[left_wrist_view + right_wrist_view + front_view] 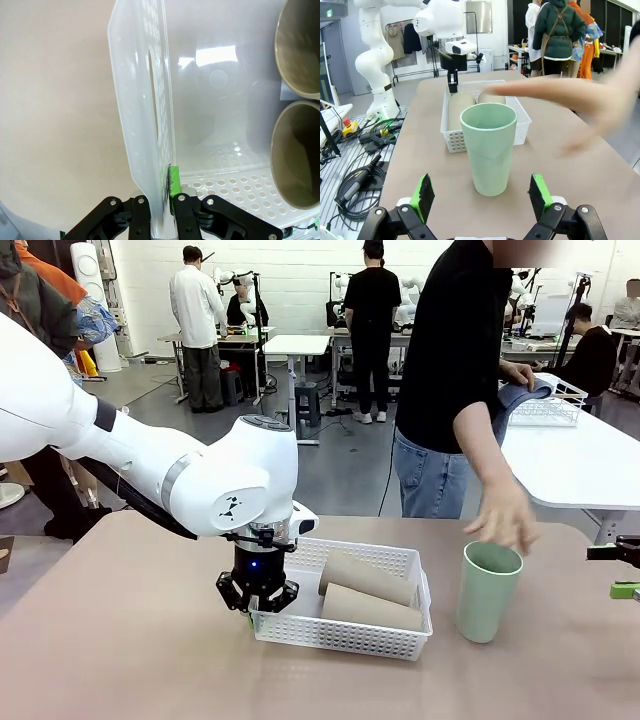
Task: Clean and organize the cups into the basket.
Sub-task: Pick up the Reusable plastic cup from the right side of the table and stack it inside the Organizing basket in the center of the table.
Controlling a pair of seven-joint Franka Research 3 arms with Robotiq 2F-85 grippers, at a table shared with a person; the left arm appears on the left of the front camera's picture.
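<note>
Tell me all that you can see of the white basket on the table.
The basket is shallow, rectangular, of white plastic, with perforated sides and a handle slot in its end wall. It rests on the brown table. Two beige cups lie on their sides in it. The left tool is shut on its end wall.

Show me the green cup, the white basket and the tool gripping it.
green cup (488, 590): front view, its outer side wall.
basket (340, 636): front view, its near lattice wall.
left tool (159, 195): left wrist view, midway between its fingertips.
</note>
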